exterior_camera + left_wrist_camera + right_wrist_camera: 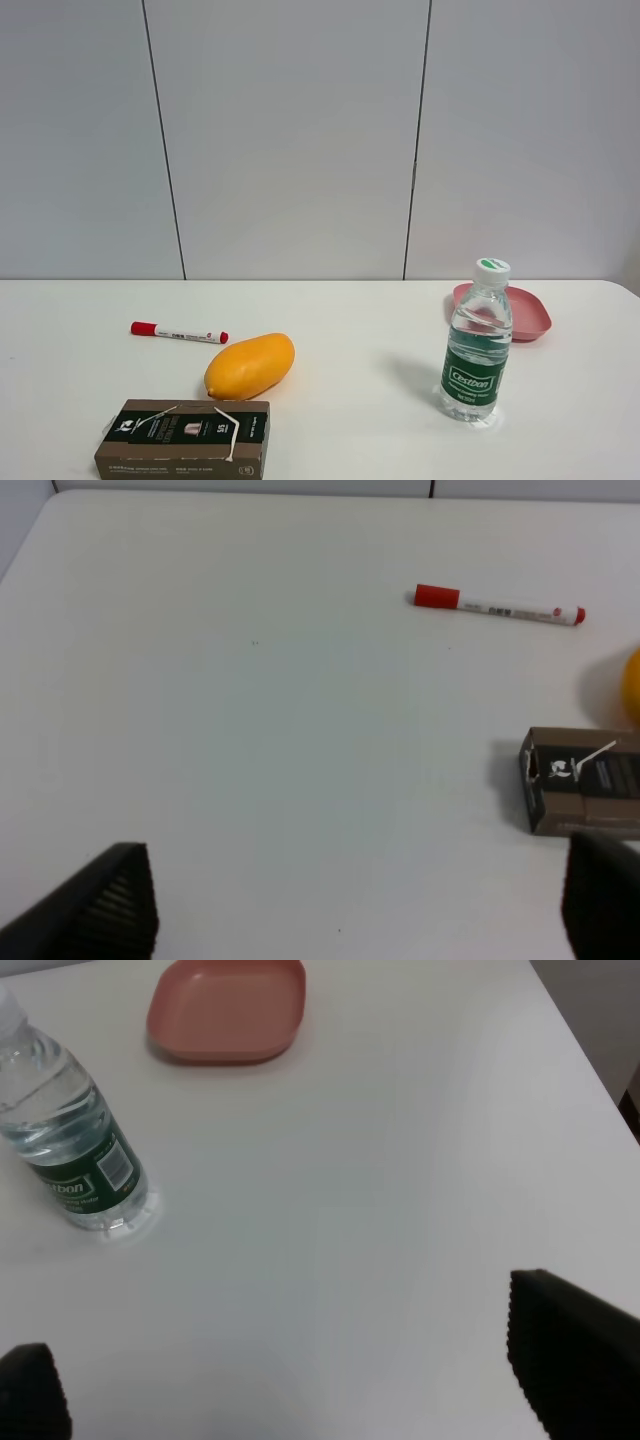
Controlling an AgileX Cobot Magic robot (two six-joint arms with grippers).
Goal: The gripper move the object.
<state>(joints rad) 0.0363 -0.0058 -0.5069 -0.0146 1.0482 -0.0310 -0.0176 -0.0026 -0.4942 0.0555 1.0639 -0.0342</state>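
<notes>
The cardboard box [185, 438], with brown sides and a black printed top, lies flat at the front left of the white table. Neither gripper shows in the exterior high view. In the left wrist view the left gripper [350, 920] is open and empty above bare table, and the box [585, 792] lies just beyond one of its fingertips [600, 895], apart from it. In the right wrist view the right gripper [300, 1380] is open and empty over bare table, far from the box.
An orange-yellow mango [250, 365] lies just behind the box. A red-capped marker [178, 333] lies behind that. A water bottle [477, 345] stands on the right, with a pink plate [520, 310] behind it. The table edge [590, 1050] is near the right arm.
</notes>
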